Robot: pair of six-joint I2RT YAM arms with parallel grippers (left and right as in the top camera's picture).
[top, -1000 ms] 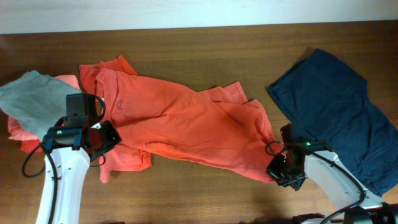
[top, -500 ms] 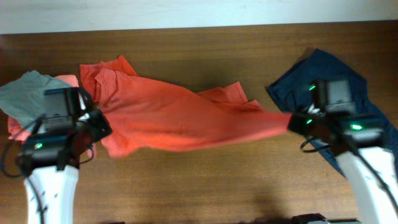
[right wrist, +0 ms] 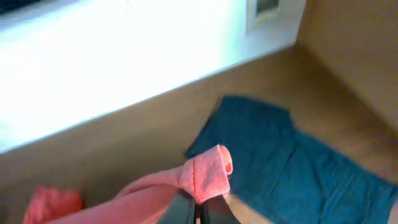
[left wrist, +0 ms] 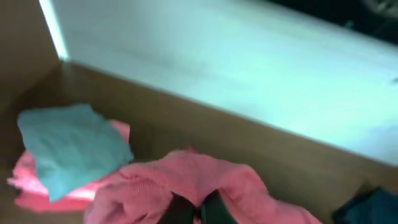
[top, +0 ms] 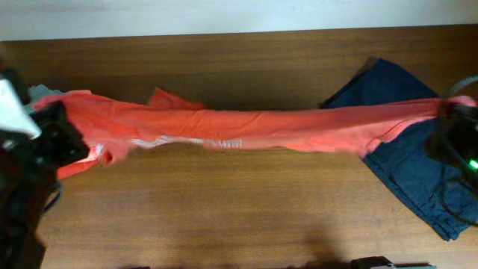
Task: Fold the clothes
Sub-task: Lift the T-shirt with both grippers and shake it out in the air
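Observation:
The red-orange T-shirt hangs stretched in a long band across the table, lifted between both arms, with a strip of white print showing on its lower edge. My left gripper is shut on its left end, seen pinched between the dark fingers in the left wrist view. My right gripper is shut on its right end; the right wrist view shows a folded hem clamped in the fingers.
A dark blue garment lies flat at the right, partly under the stretched shirt, also in the right wrist view. A grey folded top rests on a coral-pink folded garment at the left. Bare wooden table in front.
Both arms have risen and pulled apart, lifting the shirt off the table and stretching it from a loose spread into a taut band. The left arm moved left, the right arm moved right.

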